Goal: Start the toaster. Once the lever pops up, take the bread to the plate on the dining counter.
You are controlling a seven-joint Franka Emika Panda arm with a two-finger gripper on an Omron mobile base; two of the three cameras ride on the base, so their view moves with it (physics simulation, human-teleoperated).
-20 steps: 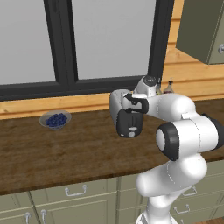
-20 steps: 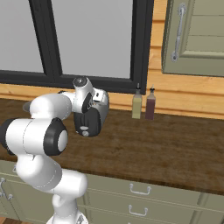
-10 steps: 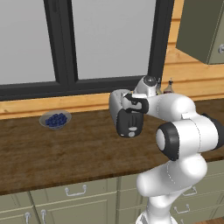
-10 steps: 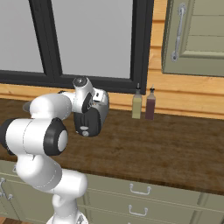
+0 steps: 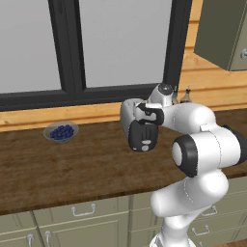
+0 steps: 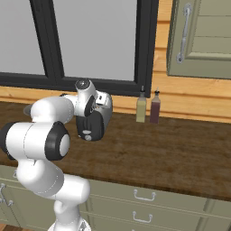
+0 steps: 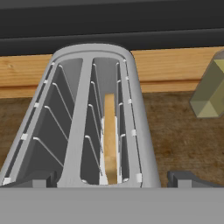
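Toaster (image 5: 129, 116) stood on the wooden counter (image 5: 72, 164) toward its back edge, below the window, the arm's hand directly over the near black end panel (image 5: 143, 137). Gripper (image 7: 113, 178) hung just above the slots with jaws spread wide and nothing between them; the right dark fingertip sat outside the toaster's metal shell, the left one over its left slot side. Bread (image 7: 110, 140) stood on edge in the right-hand slot of the hand view, low between the wire guides, its tan top edge running lengthwise. The lever could be made out from the base cameras, low in its grooves, the hand leaving most of that panel in view. Judged as handling: the slice looked thin and light, soft enough to crush or tear under a hard pinch, and likely to crumble at the corners. The sensible hold appeared to be across its two flat faces near the middle of the top edge, fingers going down either side inside the slot, which left little clearance beside the wires. The toaster itself seemed light enough to skid if the lever were pushed off-axis. A blueberry bowl (image 5: 61, 132) sat well apart toward the counter's left end; two bottles (image 6: 148, 106) stood near the back edge to the toaster's right.
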